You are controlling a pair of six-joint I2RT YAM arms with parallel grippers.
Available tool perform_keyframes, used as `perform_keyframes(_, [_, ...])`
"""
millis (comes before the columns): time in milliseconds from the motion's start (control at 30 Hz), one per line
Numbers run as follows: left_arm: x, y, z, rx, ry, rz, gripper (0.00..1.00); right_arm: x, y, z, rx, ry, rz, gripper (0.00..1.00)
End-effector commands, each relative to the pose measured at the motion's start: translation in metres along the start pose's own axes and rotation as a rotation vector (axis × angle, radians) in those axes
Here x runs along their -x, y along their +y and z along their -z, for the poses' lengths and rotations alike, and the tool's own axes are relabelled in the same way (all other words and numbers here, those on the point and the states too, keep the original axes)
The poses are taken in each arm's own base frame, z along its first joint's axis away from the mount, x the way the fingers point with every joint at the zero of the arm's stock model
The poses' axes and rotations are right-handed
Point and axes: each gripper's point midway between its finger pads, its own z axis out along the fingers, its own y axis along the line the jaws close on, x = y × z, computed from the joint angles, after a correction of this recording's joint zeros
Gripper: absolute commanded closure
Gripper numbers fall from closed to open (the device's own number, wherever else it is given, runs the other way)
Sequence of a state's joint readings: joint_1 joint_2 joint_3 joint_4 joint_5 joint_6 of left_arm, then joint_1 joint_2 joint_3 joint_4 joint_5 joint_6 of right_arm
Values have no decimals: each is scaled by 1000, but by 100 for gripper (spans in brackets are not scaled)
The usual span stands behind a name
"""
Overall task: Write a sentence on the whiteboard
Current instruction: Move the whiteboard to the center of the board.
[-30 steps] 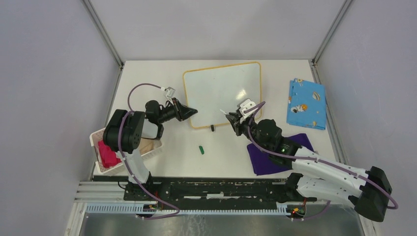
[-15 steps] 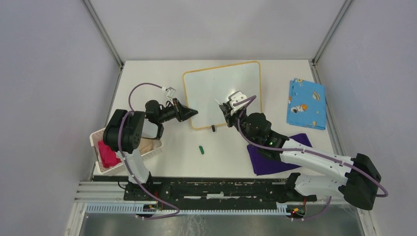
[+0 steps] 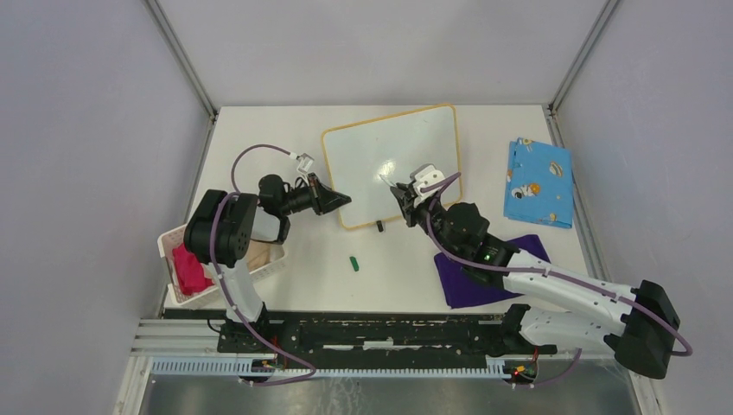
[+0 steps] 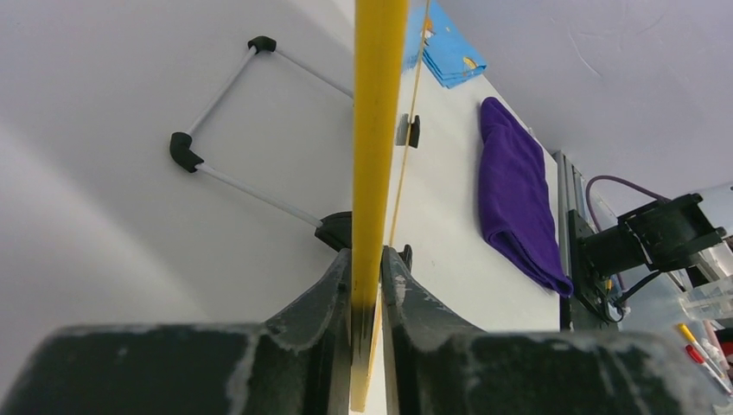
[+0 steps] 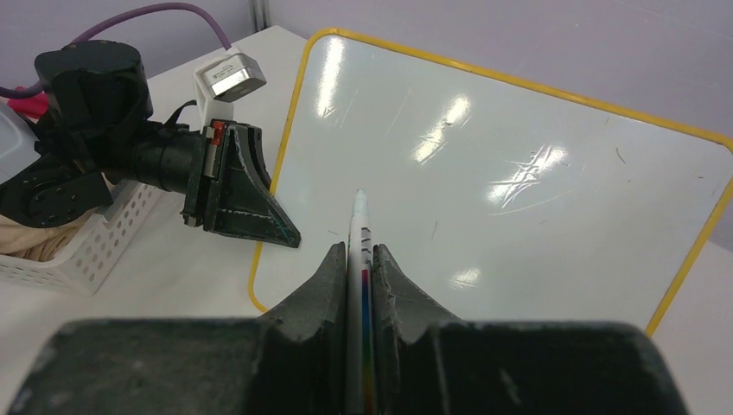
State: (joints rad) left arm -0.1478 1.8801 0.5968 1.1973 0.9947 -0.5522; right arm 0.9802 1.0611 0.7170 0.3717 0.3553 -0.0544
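Observation:
The whiteboard (image 3: pixel 380 151) stands propped up at the table's middle back, glossy white with a yellow rim. No sentence shows on it, only glare and faint scratches (image 5: pixel 519 173). My left gripper (image 3: pixel 342 201) is turned sideways at the board's near left corner, shut on the yellow rim (image 4: pixel 373 173), which runs up between the jaws (image 4: pixel 367 255). My right gripper (image 3: pixel 403 195) hovers in front of the board's face, shut on a white marker (image 5: pixel 360 226) with a rainbow stripe. The marker's tip (image 3: pixel 385 179) points toward the board's middle.
A green cap (image 3: pixel 353 262) lies in front of the board. A purple cloth (image 3: pixel 471 285) sits under my right arm, and a blue patterned cloth (image 3: pixel 538 181) lies at the right. A white basket (image 3: pixel 175 239) with a pink item stands left. A small black clip (image 3: pixel 378 226) sits at the board's front edge.
My right gripper raised the marker a little in front of the board's face. The left jaws narrowed onto the rim, and the left gripper edged right.

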Motion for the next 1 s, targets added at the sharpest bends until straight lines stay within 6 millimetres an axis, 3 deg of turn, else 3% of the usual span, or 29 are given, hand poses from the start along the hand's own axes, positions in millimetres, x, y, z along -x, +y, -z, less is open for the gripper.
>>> perform_keyframes(0, [10,7,-2,50,-20,-36,69,13,-1,4,2,-36,-4,100])
perform_keyframes(100, [14,7,-2,68,-33,-41,55,13,-4,6,-5,-35,-2,100])
perform_keyframes(333, [37,4,6,106,-110,-76,36,14,-8,11,-19,-33,1,100])
perform_keyframes(467, [59,-3,16,108,-189,-74,2,16,-10,14,-25,-40,0,100])
perform_keyframes(767, [69,0,24,163,-217,-44,0,16,-11,18,-20,-42,11,100])
perform_keyframes(967, [89,22,53,458,-240,-93,0,18,-15,23,-26,-54,17,100])
